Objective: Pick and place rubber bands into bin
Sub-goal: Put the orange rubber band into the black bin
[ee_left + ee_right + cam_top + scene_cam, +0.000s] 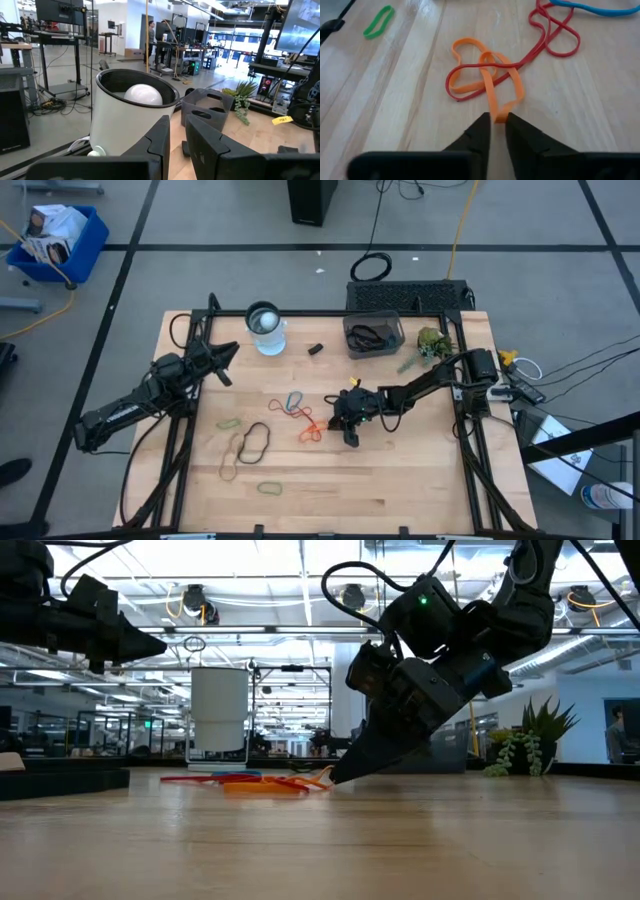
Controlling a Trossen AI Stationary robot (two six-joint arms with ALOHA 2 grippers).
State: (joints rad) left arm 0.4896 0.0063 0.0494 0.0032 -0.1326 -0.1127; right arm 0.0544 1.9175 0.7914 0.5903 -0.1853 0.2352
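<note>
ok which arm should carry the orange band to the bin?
Right. The right gripper is already down on the table, pinching the orange band; the bin sits on its side. The left gripper hangs raised near the white cup.

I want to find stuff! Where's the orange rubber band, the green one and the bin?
orange rubber band point(490, 92): right wrist view, on its strip.
green rubber band point(378, 22): right wrist view, on its loop.
bin point(374, 347): high view, near wall.
</note>
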